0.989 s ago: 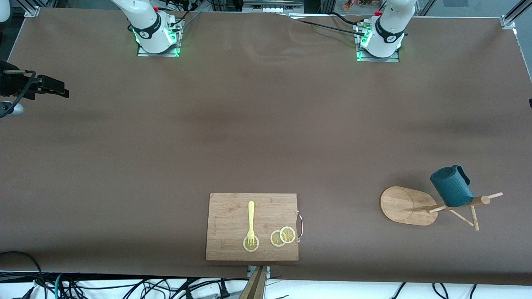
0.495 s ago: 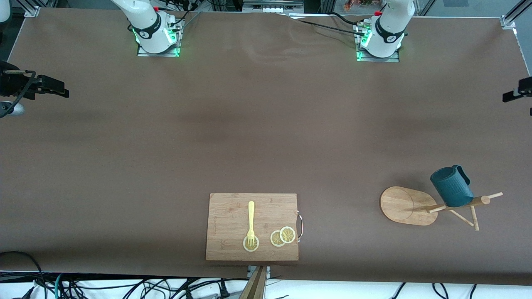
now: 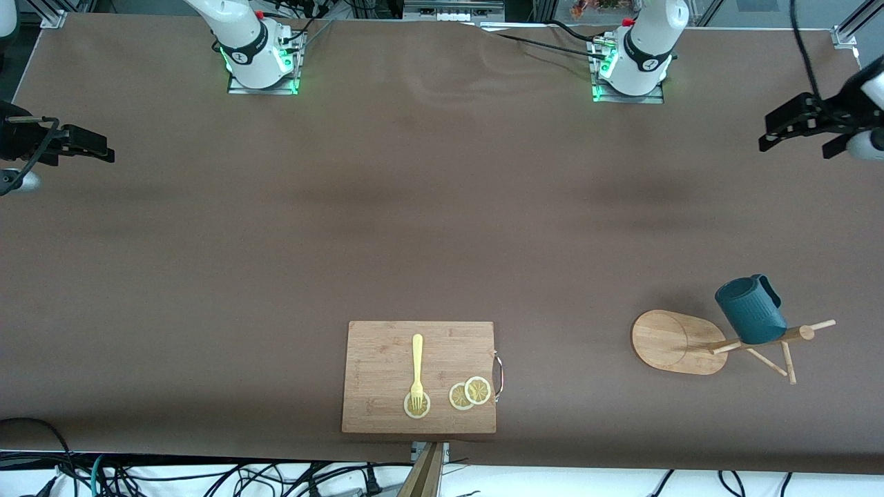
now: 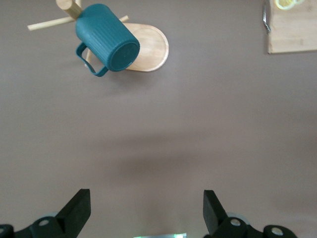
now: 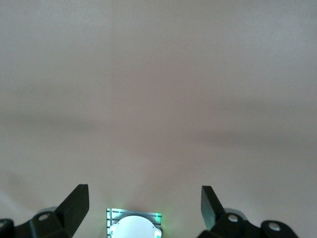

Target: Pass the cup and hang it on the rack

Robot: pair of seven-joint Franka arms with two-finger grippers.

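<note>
The dark teal cup [image 3: 751, 312] hangs on a peg of the light wooden rack [image 3: 673, 342], close to the front camera at the left arm's end of the table. In the left wrist view the cup [image 4: 106, 44] shows its bottom and handle over the rack's oval base [image 4: 151, 47]. My left gripper [image 3: 768, 134] hovers open and empty over the table's edge at that end, well away from the rack. Bare tabletop shows between its fingers in the left wrist view [image 4: 147, 208]. My right gripper [image 3: 103, 148] waits open and empty at the right arm's end [image 5: 144, 206].
A rectangular wooden cutting board [image 3: 380, 359] lies near the front edge mid-table, carrying a yellow fork [image 3: 417, 362] and lemon slices [image 3: 471, 393]. The arm bases [image 3: 259, 52] [image 3: 635, 59] stand along the edge farthest from the front camera. Brown tabletop lies between.
The left gripper has come into the front view from the table's end and moved inward over the edge. The right arm, cup and rack have not moved.
</note>
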